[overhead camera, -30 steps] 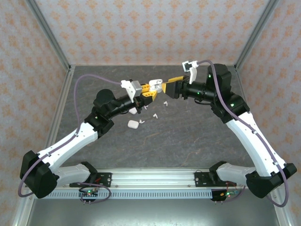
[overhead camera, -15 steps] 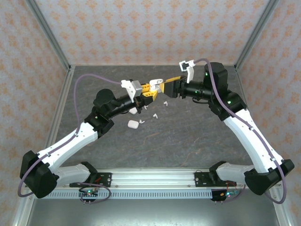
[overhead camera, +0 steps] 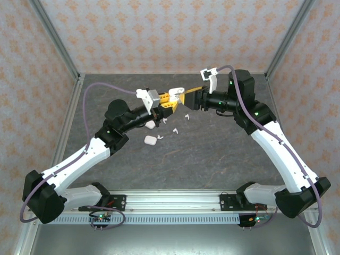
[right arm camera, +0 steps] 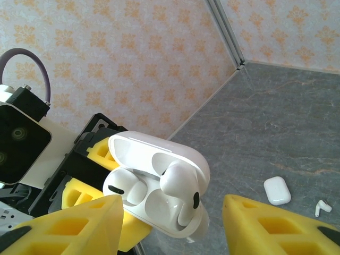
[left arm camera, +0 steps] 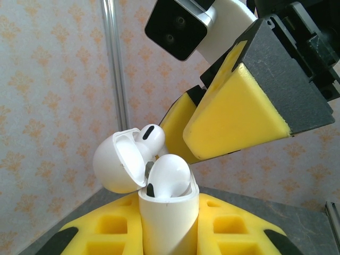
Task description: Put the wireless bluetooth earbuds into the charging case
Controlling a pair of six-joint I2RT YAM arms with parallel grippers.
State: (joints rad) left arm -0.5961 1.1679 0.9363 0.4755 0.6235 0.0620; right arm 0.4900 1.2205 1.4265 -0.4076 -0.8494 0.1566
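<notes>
A closed spare case (overhead camera: 151, 140) lies on the bench (overhead camera: 212, 154) at 7 o'clock from the left claw (overhead camera: 168, 102), with loose earbuds (overhead camera: 176, 129) near it. That claw is clamped on the open charging case (overhead camera: 176, 92), held above the bench. One earbud (right arm camera: 179, 188) stands half-seated in the case, with another in the slot at its 9 o'clock. The right claw (overhead camera: 187, 96), spread wide and empty, has edged toward 9 o'clock since half a second ago and now flanks the case.

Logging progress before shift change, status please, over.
Left claw shut on open white pebble-shaped charging case. Right claw open beside it. One white stemmed earbud sits proud in its slot. Lid hinged back, clear of slots.
</notes>
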